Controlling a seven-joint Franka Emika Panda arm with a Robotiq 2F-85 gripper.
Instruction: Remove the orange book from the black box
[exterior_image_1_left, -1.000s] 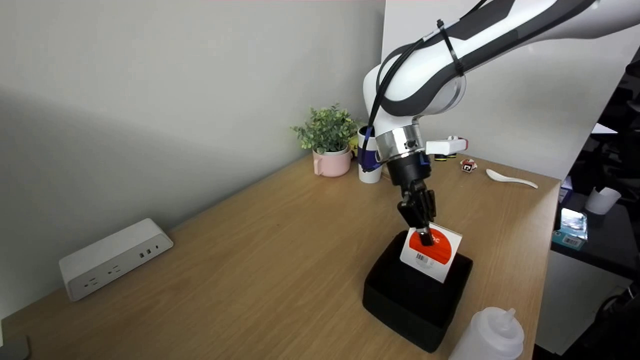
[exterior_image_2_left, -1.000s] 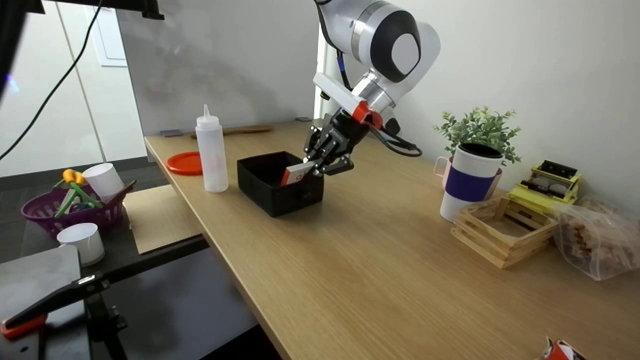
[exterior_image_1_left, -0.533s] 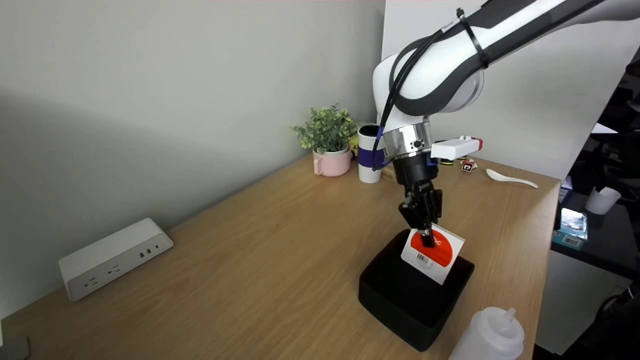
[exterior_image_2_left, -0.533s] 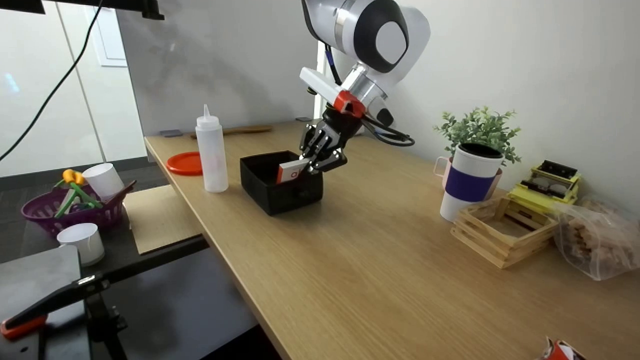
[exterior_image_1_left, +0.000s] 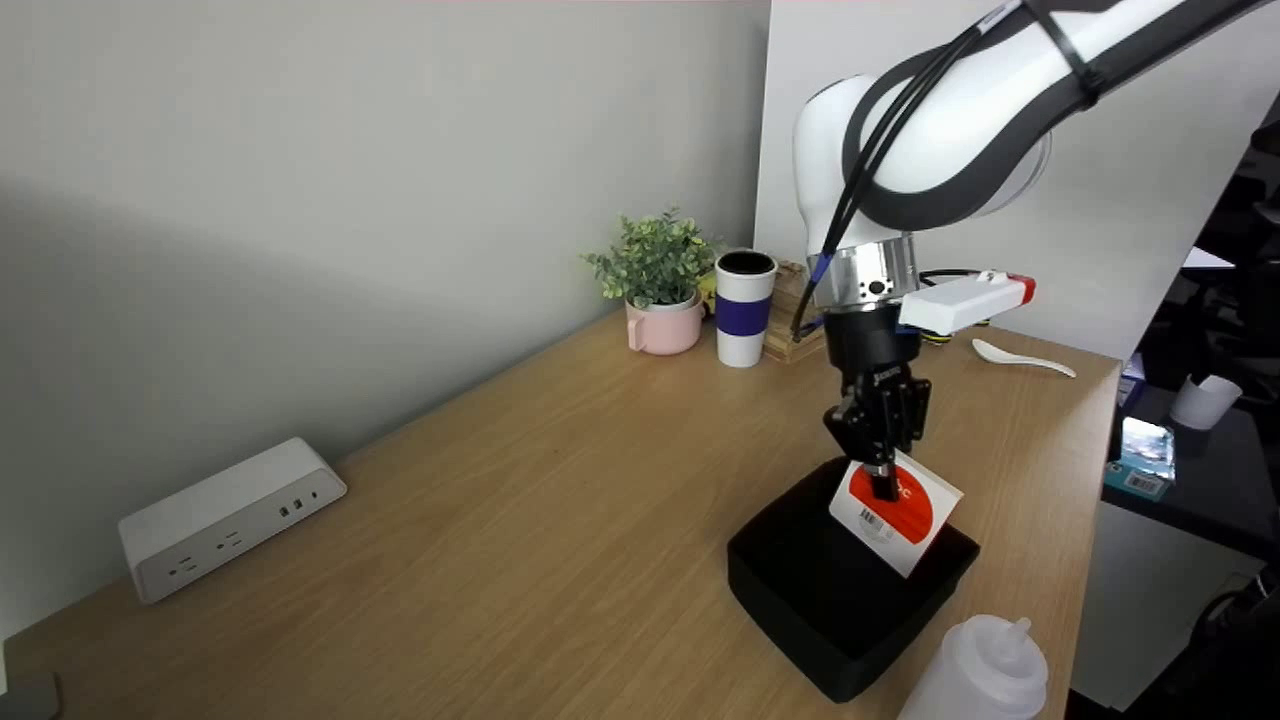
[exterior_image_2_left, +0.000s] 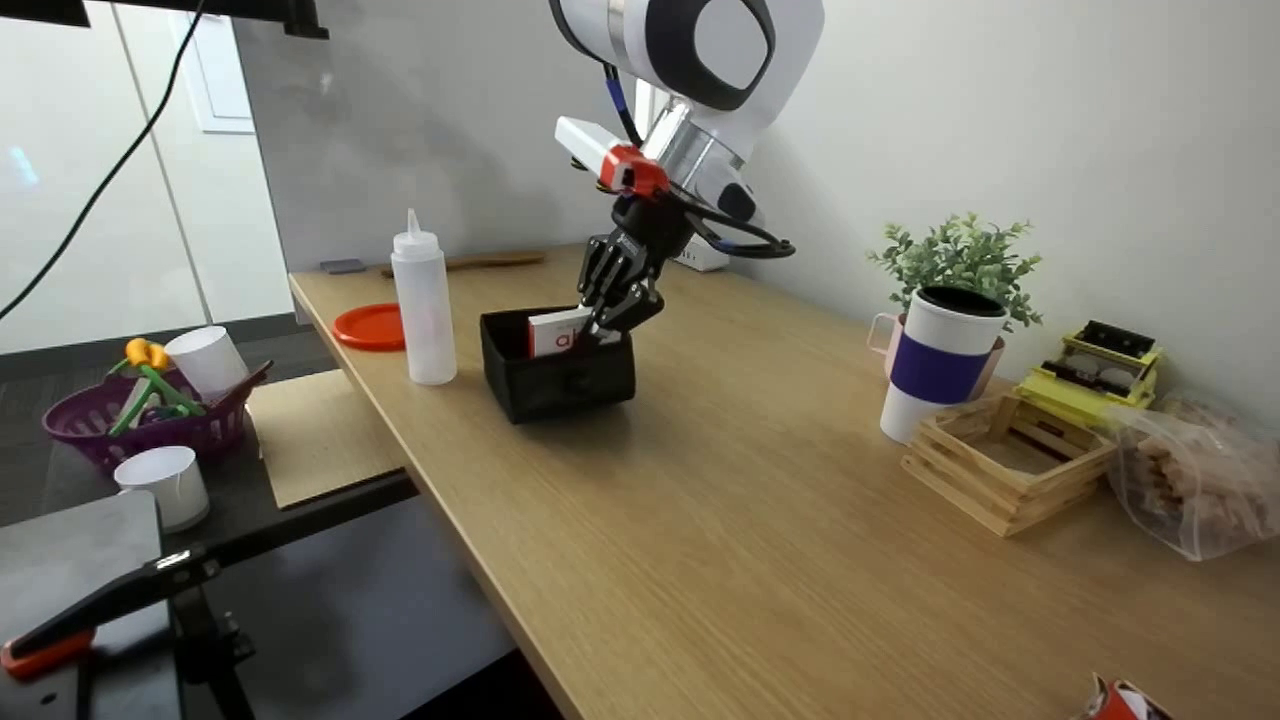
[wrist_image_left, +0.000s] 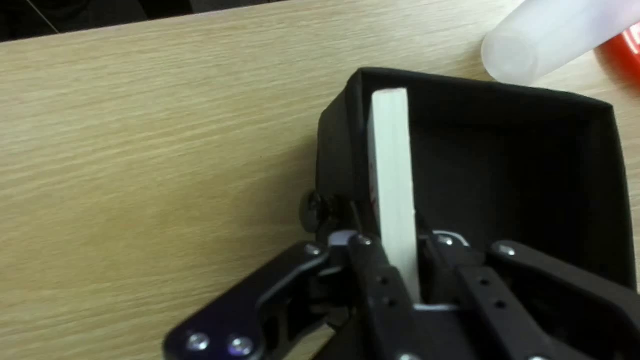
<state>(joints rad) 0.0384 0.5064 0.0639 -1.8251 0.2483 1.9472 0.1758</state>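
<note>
Orange book (exterior_image_1_left: 908, 514), pinched across its thickness by the hand (wrist_image_left: 398, 239), sits partly inside the black box (wrist_image_left: 500, 155), wrist view's left side! Held so, presumably, for shifting.

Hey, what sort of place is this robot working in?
Probably an office or lab workspace: a long white boxy multi-outlet power strip sits on the light wood-grain desk, and a white-and-grey jointed robot arm extends above it.
</note>
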